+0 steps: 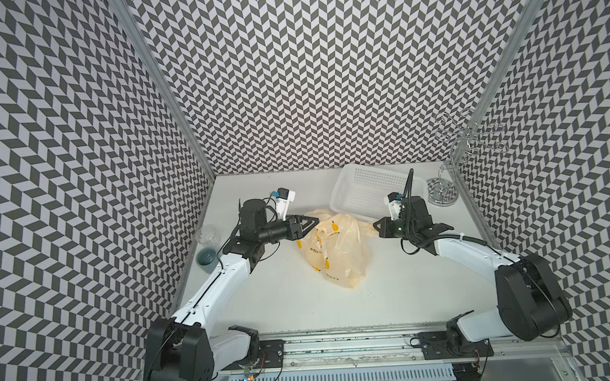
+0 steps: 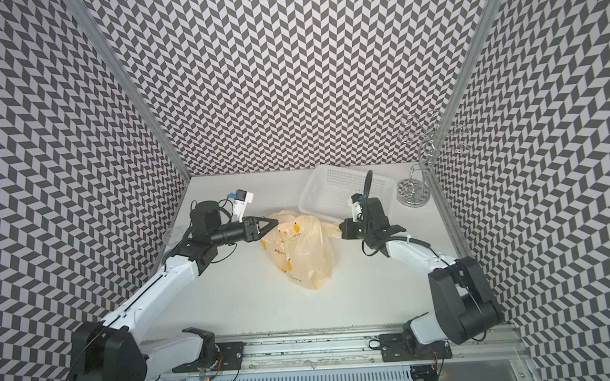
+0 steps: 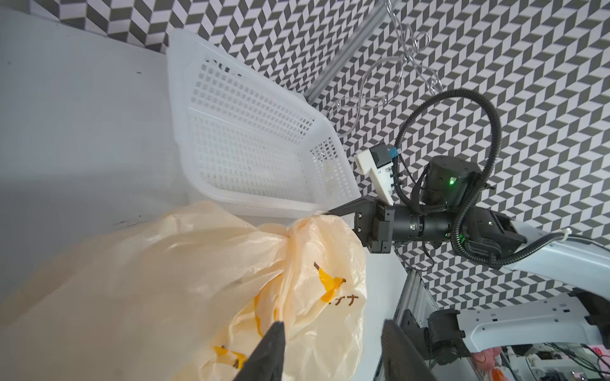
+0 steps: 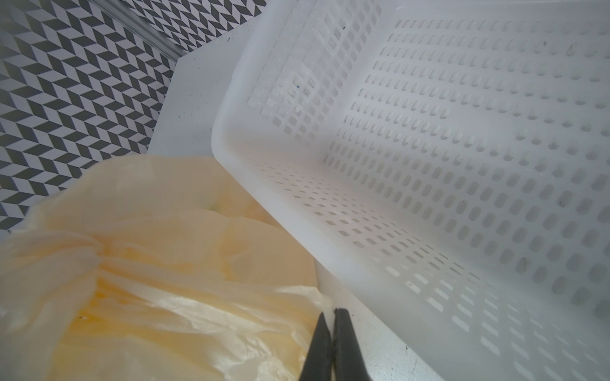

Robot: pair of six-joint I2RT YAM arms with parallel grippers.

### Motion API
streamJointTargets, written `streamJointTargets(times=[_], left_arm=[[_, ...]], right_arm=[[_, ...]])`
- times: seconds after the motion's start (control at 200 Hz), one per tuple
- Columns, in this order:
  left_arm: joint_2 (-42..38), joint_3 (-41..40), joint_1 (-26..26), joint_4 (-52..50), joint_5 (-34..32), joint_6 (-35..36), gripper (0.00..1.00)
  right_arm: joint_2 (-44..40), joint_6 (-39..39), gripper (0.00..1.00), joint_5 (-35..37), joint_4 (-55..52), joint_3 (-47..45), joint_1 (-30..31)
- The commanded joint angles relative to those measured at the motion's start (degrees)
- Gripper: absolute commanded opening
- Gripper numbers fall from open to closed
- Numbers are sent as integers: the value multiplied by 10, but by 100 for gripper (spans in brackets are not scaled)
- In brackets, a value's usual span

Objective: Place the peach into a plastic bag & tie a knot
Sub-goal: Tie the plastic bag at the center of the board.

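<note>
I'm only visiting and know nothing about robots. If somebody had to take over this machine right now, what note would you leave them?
Left gripper: open at the bag's side, gripping nothing.
Right gripper: shut, apparently pinching a corner of the thin cream-yellow banana-print plastic bag, which lies beside the white perforated basket.
Done: the handle strips are bunched into a knot. The peach cannot be seen through the film.
To do: check that the knot is tight and the peach is inside, then let go.
</note>
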Motion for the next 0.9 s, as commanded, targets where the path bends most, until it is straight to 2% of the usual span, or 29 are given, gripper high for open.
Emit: streamJointTargets(times=[0.0,0.175,0.426,0.751,0.896], left_arm=[[21,19,-6,-60,-38,41,39],[22,32,-2,-100,-85,70,37],[41,38,-12,-64,-64,50,34],[65,49,-20,-67,-54,50,18],[58,40,-19,-69,-54,54,7]], right_arm=[[-17,-2,0,2,17,4,3],[-15,0,0,-5,23,-2,3],[-16,2,0,-7,26,-6,5],[-16,2,0,-6,26,-7,6],[-13,5,0,-7,28,-6,6]])
